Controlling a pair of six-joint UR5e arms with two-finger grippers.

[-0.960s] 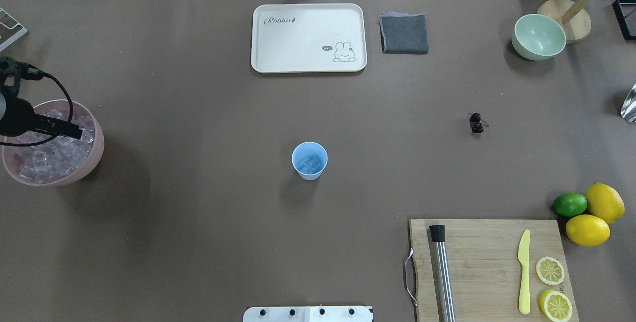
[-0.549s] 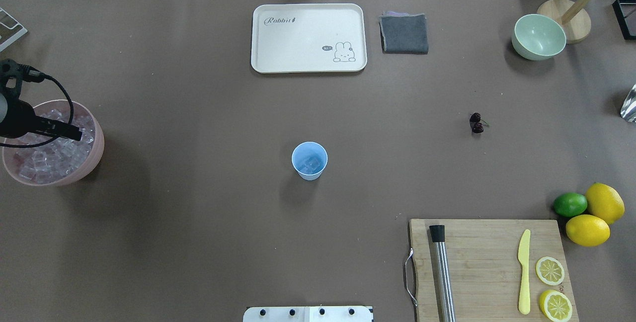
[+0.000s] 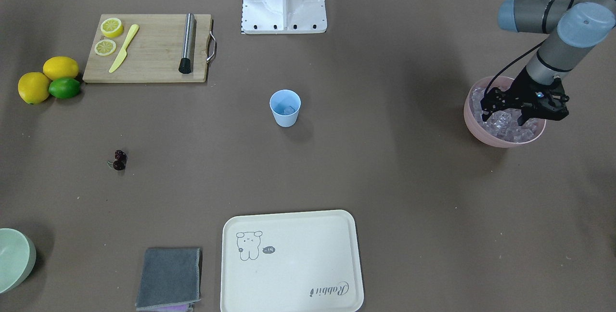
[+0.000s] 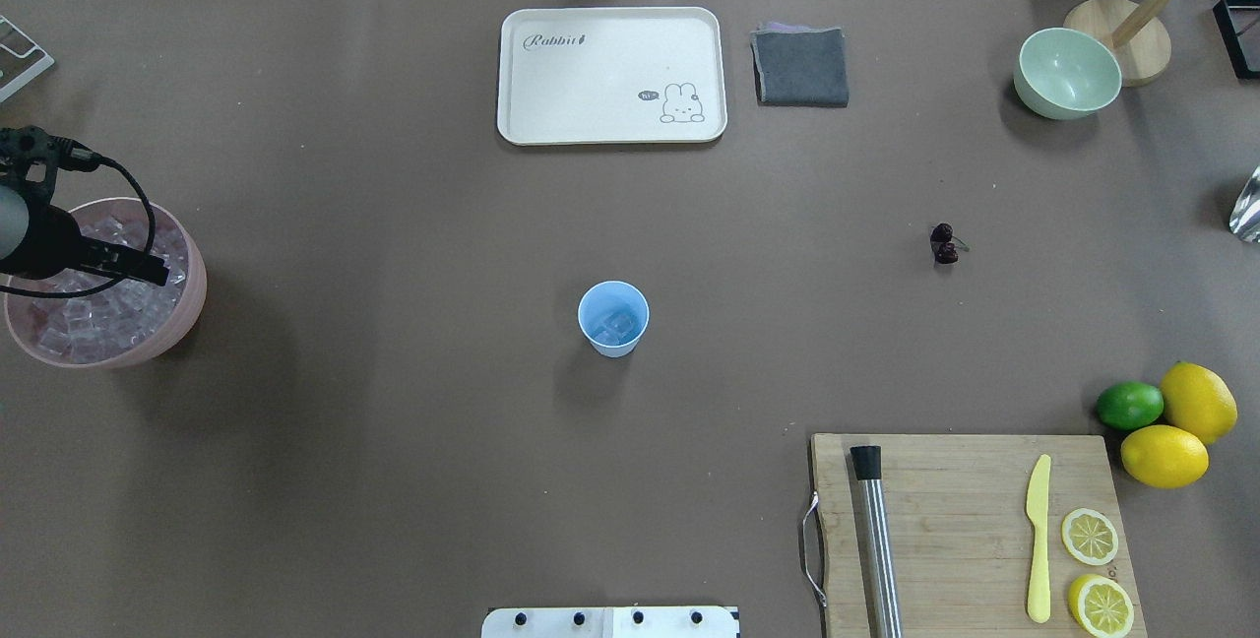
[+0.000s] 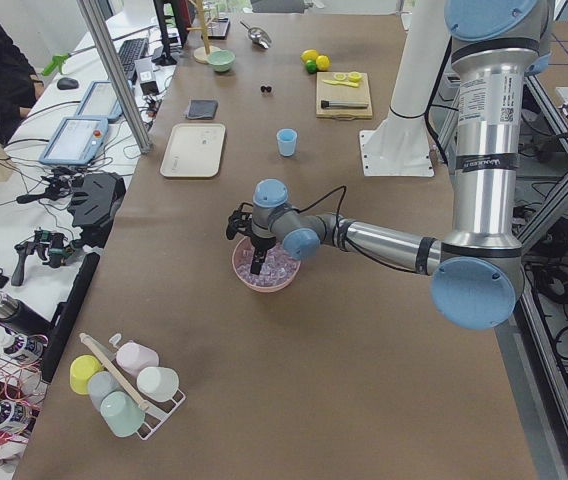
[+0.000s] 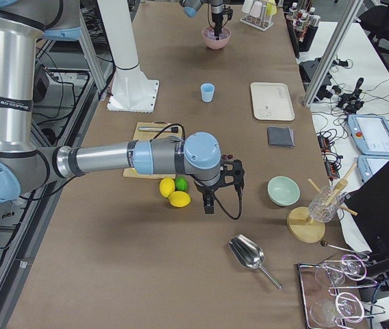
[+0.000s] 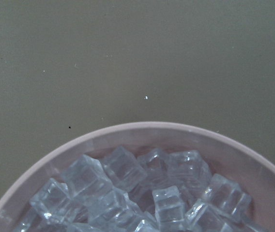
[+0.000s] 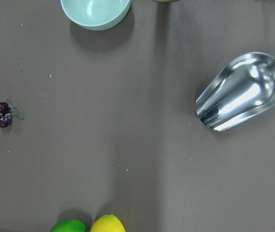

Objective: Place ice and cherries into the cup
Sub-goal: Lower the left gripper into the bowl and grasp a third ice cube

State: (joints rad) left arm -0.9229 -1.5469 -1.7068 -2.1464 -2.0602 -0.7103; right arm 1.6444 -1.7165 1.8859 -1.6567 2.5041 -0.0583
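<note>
Ice step: the left tool (image 3: 503,115), jaws apart, hangs at the round pink bowl (image 3: 485,136) of clear glassy ice cubes (image 7: 123,169). Next, it likely must pinch one for the small light-blue plastic cup (image 3: 285,110).

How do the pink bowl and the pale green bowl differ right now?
The pink bowl is heaped with ice; the pale green bowl is empty. The left gripper hangs open over the pink bowl; nothing is over the pale green bowl. Both stand upright.
</note>
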